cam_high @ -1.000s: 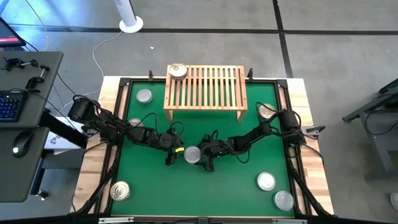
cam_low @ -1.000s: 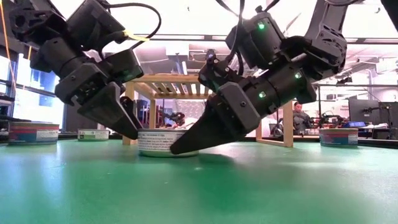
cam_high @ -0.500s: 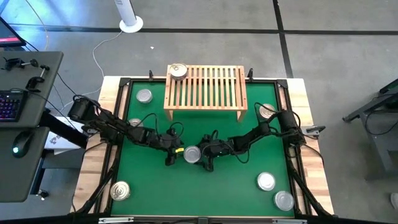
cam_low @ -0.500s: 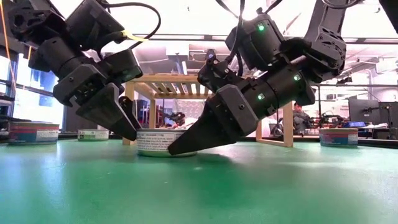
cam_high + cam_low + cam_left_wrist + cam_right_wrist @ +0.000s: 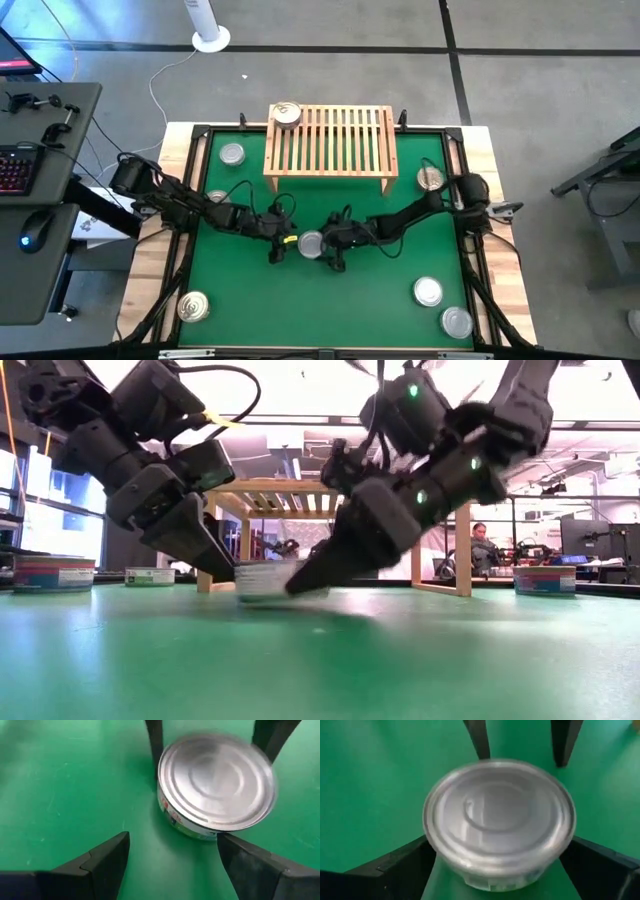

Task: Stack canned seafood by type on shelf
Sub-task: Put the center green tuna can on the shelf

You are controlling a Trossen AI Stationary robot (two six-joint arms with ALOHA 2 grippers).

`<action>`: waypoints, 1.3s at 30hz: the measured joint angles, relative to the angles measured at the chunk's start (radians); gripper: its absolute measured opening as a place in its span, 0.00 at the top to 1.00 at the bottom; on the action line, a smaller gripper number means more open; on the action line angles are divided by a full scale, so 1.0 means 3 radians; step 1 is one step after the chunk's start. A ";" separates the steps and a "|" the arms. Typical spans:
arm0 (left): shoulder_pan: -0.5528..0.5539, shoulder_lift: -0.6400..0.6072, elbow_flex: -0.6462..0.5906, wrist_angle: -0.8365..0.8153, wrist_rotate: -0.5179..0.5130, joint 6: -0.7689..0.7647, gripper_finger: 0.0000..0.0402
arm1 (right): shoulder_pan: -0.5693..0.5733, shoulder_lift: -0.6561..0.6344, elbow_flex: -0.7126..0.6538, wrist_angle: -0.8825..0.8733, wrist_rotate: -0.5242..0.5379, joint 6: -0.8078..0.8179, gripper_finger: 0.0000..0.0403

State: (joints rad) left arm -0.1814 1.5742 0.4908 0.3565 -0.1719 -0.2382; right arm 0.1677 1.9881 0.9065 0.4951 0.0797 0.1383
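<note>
Silver-topped tin (image 5: 311, 243) is just above the green mat (image 5: 240, 300) mid-table, in front of the shelf (image 5: 330, 140), between both grippers. Same tin in the low view (image 5: 268, 580), left wrist view (image 5: 216, 785) and right wrist view (image 5: 500, 817).

Right gripper (image 5: 327, 246) straddles the tin from the right side, jaws spread wide, a finger (image 5: 395, 870) on each side of the can; finger appears to touch the tin's side, hard to tell, picture blurred. Tin is just lifted off the mat.

Left gripper (image 5: 279, 244) is just beside the tin on its left, jaws parted, fingers (image 5: 107, 860) short of the can, nothing held.

Shelf stands at the far edge of the mat; one gold-topped tin (image 5: 286, 113) on its far-left corner.

Other tins on the mat: silver one (image 5: 232, 154) left of the shelf, gold one (image 5: 430, 178) right of the shelf, gold one (image 5: 193, 307) near-left corner, two silver ones (image 5: 428, 291) (image 5: 457, 321) near-right corner.

A person (image 5: 480, 545) shows in the room behind.
</note>
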 joint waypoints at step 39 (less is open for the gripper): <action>0.0193 0.0718 0.0353 0.1013 0.0945 -0.0098 0.44 | 0.0023 -0.0261 -0.0008 -0.0760 0.0282 -0.0126 0.02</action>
State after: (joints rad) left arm -0.1234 1.7897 0.5967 0.6605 0.1116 -0.2676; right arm 0.1745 1.9099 0.9042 0.2672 0.1643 0.1003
